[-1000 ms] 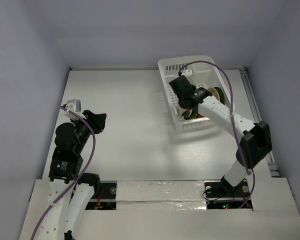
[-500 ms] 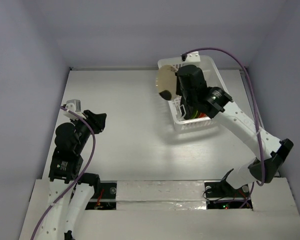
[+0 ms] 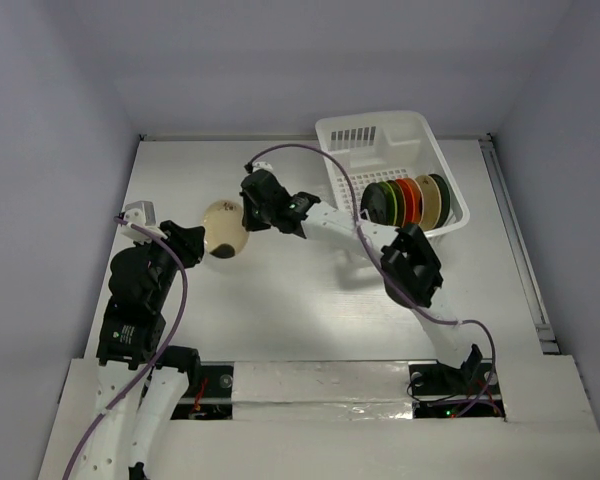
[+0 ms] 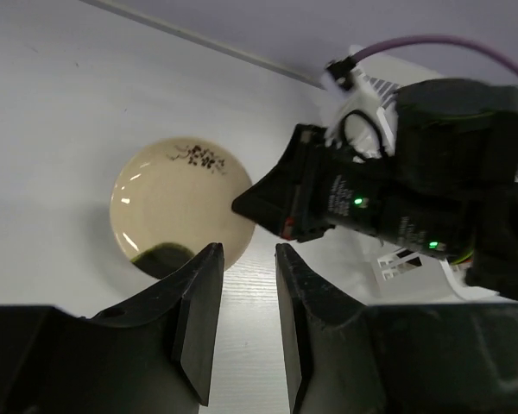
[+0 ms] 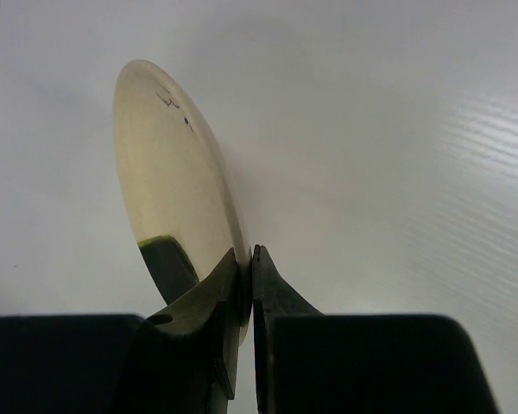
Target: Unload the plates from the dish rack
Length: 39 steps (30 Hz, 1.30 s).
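My right gripper (image 3: 243, 216) is shut on the rim of a patterned yellow plate (image 3: 224, 226), pale cream with a small dark flower print. It holds the plate over the table's left middle, well left of the dish rack. The right wrist view shows the plate (image 5: 168, 172) nearly edge-on, pinched between the jaws (image 5: 249, 259). The white dish rack (image 3: 352, 135) stands at the far right with several plates (image 3: 410, 200) on edge in it: black, lime green, red-orange, beige, dark green. My left gripper (image 3: 192, 240) is open and empty, just left of the held plate (image 4: 168, 203).
The right arm (image 3: 410, 265) stretches across the table's middle from its base at the near right. The right gripper's body (image 4: 388, 190) fills the upper right of the left wrist view. White walls enclose the table on three sides.
My right gripper lifted the patterned yellow plate out of the rack and carried it left across the table, close to the left gripper. The left arm barely moved.
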Each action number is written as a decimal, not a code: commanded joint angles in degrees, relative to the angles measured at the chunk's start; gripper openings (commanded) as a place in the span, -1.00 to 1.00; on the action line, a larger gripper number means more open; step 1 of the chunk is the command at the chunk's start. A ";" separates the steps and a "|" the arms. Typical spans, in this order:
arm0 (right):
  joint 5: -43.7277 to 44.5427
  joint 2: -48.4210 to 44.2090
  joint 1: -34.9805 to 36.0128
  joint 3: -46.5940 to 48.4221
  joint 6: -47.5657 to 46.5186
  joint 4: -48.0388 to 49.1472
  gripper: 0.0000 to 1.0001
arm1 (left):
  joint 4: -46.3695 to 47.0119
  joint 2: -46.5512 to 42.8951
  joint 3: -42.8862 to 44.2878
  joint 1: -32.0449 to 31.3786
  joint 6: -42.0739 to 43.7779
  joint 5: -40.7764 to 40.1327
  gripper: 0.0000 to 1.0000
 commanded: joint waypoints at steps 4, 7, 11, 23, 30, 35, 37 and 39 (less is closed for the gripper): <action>-4.60 4.06 -0.15 1.58 7.12 6.68 -1.00 | 1.64 -0.48 0.78 -0.23 -0.42 -0.52 -0.45; -3.81 5.73 -0.15 -0.70 8.61 7.12 -0.97 | 1.73 -0.22 0.61 -0.23 -0.42 0.18 -0.45; -4.15 6.09 -0.15 -4.13 9.93 7.82 -0.66 | 1.73 0.04 0.43 -0.23 -0.42 0.62 -0.45; -3.89 -0.66 -0.15 -10.99 7.30 8.54 0.02 | 1.90 0.22 0.43 -0.23 -0.42 0.71 -0.45; 2.95 -19.09 -0.15 -16.96 0.80 6.24 0.02 | 1.73 0.40 0.52 -0.23 -0.42 0.62 -0.45; 12.35 -33.88 -5.50 -27.31 -4.38 2.13 -1.00 | 1.90 0.31 0.43 -0.23 -0.33 1.06 -0.45; 15.60 -38.53 -9.18 -29.96 -5.53 -0.34 -1.00 | 2.16 0.22 0.34 -0.23 -0.33 1.41 -0.45; 20.09 -40.58 -11.48 -32.95 -6.68 -4.38 -1.00 | 2.08 0.13 0.26 -0.23 -0.24 1.33 -0.45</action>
